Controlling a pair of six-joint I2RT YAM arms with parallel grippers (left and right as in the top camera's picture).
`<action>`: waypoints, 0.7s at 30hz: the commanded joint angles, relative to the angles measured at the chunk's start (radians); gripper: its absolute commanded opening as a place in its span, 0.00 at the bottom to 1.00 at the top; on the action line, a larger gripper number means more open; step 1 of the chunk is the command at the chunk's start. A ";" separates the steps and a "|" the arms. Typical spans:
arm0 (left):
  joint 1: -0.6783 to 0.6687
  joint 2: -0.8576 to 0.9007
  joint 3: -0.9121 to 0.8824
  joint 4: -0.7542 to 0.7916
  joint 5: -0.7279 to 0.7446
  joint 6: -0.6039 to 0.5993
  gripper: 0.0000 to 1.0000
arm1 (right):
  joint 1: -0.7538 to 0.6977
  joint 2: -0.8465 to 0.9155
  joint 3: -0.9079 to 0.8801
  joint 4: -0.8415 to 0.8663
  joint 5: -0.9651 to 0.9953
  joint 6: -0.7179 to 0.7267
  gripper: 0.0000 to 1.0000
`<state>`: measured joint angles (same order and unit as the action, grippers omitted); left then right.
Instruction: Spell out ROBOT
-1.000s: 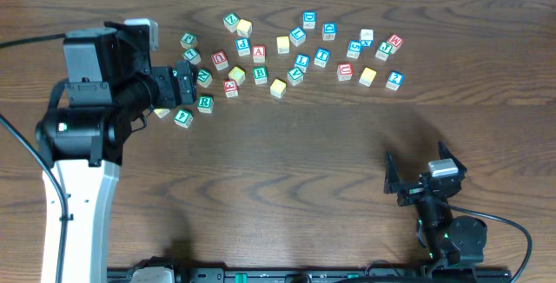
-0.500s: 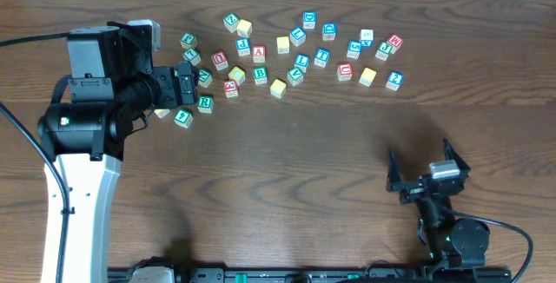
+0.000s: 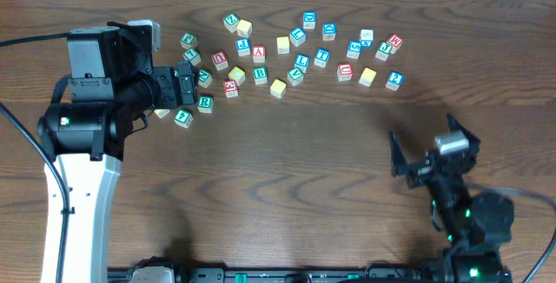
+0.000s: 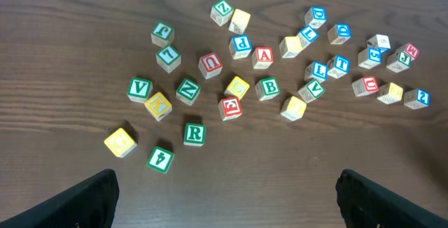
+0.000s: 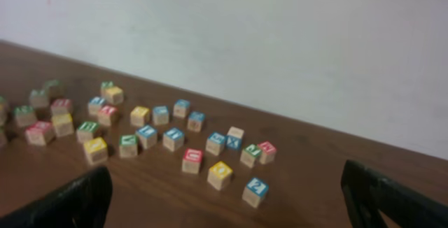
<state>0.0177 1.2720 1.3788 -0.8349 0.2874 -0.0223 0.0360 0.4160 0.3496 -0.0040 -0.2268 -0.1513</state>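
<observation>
Several lettered wooden blocks lie scattered across the far part of the table. A green R block (image 3: 205, 102) (image 4: 194, 133) lies at the near left of the cluster, a green B block (image 3: 260, 75) (image 4: 268, 88) near its middle, and a blue T block (image 3: 322, 55) (image 4: 341, 64) further right. My left gripper (image 3: 186, 81) (image 4: 224, 203) is open and empty, above the cluster's left end. My right gripper (image 3: 432, 154) (image 5: 227, 200) is open and empty, well short of the blocks, with a blue 2 block (image 5: 255, 190) nearest to it.
A green 4 block (image 4: 160, 159) and a yellow block (image 4: 120, 142) lie nearest the left arm. A pale wall (image 5: 280, 46) stands behind the table's far edge. Bare wood (image 3: 295, 170) lies between the cluster and the front edge.
My right arm has lifted and moved a little right and away from the front edge. My left arm shifted slightly at first, then held still. No block has moved.
</observation>
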 commanded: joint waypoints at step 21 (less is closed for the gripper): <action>-0.002 0.004 0.019 -0.003 0.012 0.010 0.98 | 0.001 1.069 1.207 -0.831 -0.251 -0.068 0.99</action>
<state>0.0177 1.2720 1.3788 -0.8352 0.2874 -0.0223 0.0360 1.4155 1.4635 -0.7860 -0.4484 -0.2058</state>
